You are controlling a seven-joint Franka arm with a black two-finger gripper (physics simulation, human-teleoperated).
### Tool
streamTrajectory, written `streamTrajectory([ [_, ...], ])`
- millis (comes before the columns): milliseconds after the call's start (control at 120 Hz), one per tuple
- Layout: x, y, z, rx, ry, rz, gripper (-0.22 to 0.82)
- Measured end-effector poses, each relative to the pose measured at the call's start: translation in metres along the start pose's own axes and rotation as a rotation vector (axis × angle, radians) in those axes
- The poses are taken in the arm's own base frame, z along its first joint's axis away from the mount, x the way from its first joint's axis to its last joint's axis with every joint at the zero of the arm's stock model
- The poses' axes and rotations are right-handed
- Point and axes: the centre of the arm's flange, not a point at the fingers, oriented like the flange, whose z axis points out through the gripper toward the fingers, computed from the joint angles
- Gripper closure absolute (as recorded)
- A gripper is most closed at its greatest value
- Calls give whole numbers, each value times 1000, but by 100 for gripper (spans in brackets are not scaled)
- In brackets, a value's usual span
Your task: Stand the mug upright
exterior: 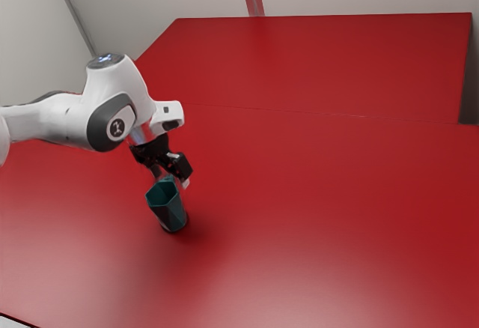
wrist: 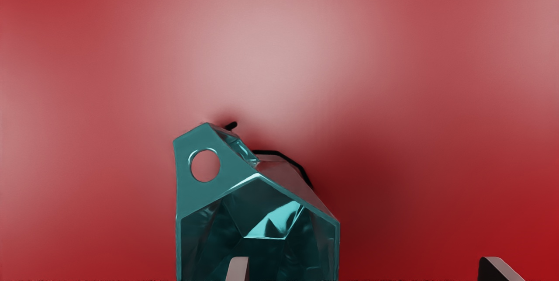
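Note:
The teal faceted mug (exterior: 168, 210) stands on its base on the red table, with its opening facing up. At its rim on the far side is the gripper (exterior: 172, 179). In the wrist view, the mug (wrist: 209, 204) shows its hollow inside and a flat handle with a round hole. The gripper (wrist: 366, 268) is open, its two fingertips wide apart. One fingertip (wrist: 238, 268) overlaps the mug's opening, while the other (wrist: 495, 268) is outside the mug, over the table. Whether either finger touches the mug cannot be told.
The red table (exterior: 314, 216) extends widely around the mug, with a thin seam across it. A red raised-looking section (exterior: 314, 58) lies toward the back, before pale walls. The arm comes in from the exterior view's left.

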Motion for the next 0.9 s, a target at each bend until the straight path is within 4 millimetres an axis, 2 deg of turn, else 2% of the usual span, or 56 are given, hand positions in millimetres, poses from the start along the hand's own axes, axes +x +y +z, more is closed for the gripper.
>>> streamTrajectory([
  [283,35,4,-44,0,-48,8,2],
  [525,68,1,-93,2,-55,8,2],
  [683,80,-1,-122,2,-58,7,2],
  [900,85,-1,-167,4,-44,6,2],
])
